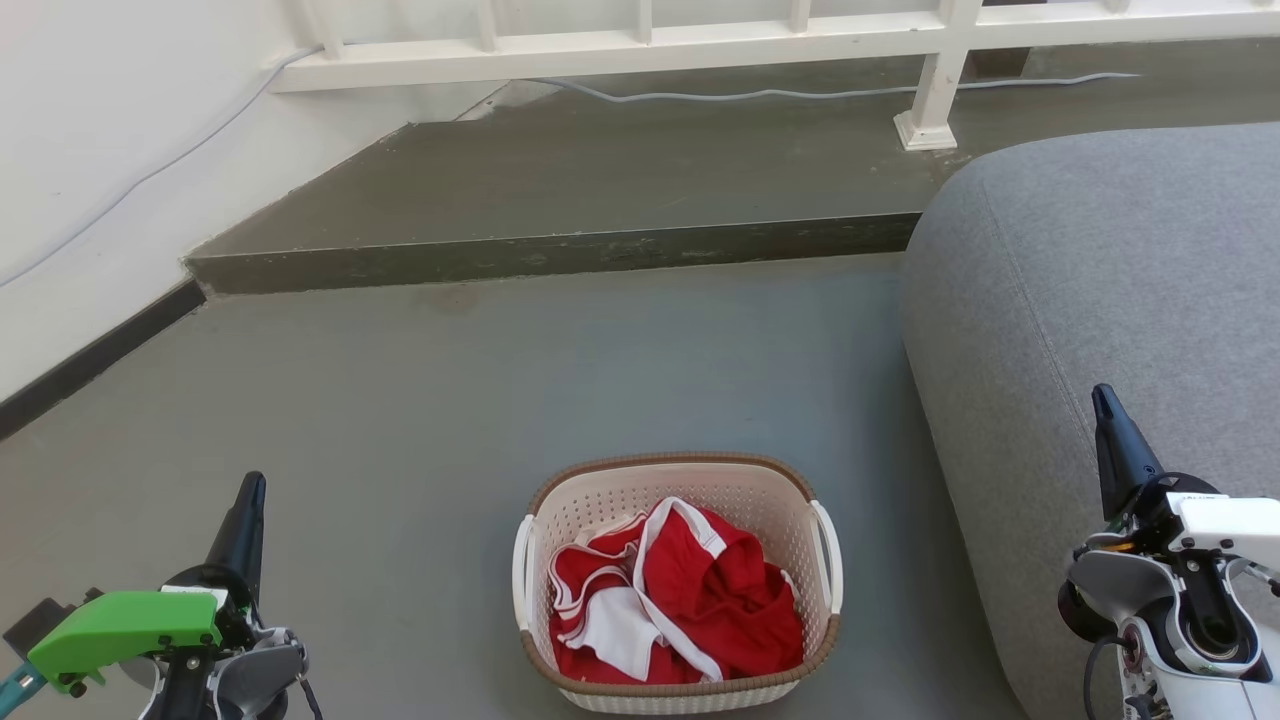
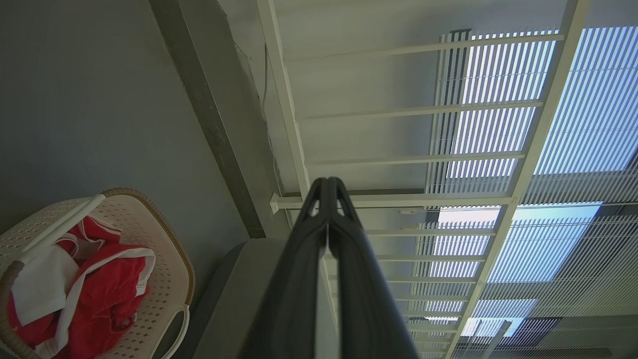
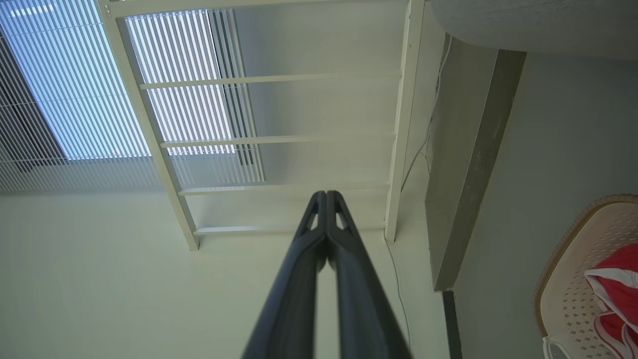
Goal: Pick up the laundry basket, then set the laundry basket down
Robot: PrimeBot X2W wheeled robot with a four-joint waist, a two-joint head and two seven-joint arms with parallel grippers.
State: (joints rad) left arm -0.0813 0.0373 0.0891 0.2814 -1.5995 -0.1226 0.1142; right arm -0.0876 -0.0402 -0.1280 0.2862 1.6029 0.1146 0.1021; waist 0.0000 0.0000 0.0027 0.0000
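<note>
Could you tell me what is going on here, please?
Nothing is being handled yet. The laundry basket sits on the grey floor, holding red and white clothes, beside a grey cushioned seat. The left gripper and the right gripper hang on either side of it, apart from it, each with jaws shut on nothing. The pick-up has not yet begun.
</note>
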